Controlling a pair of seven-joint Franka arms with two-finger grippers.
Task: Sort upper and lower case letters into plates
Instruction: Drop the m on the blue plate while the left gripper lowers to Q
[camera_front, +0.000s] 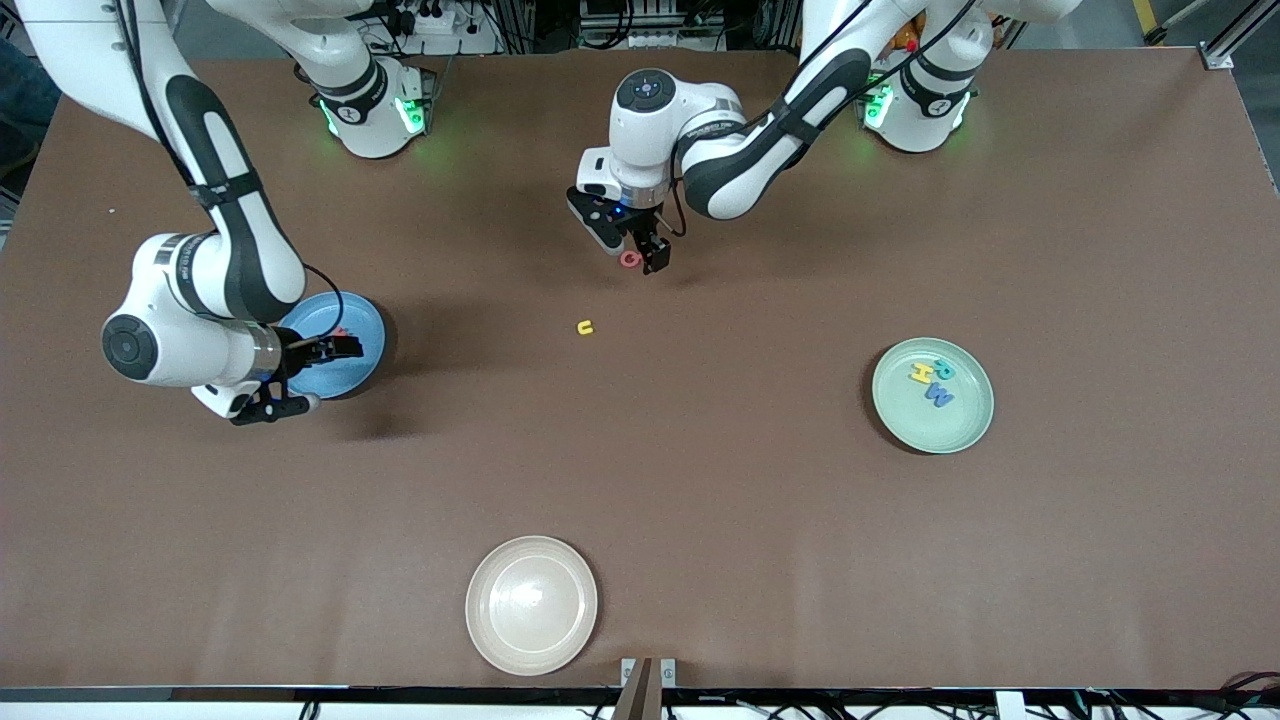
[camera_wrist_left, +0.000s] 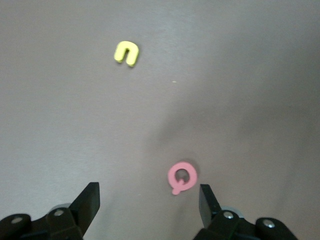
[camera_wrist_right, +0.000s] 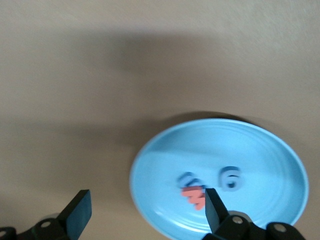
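While the right claw (camera_wrist_right: 145, 210) hangs apart over the blue plate (camera_wrist_right: 270, 150), the left claw (camera_wrist_left: 149, 202) – also apart – has the red Q (camera_wrist_left: 181, 177) just between its fingers on the tabletop (camera_front: 760, 500).

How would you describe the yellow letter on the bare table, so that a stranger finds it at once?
Start from the left arm's pincer, open over the pink Q near the table's middle. A little nearer the front camera lies the yellow u, alone on the brown table. It is the only yellow letter outside a plate.

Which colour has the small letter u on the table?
Yellow u; the left wrist view shows it best.
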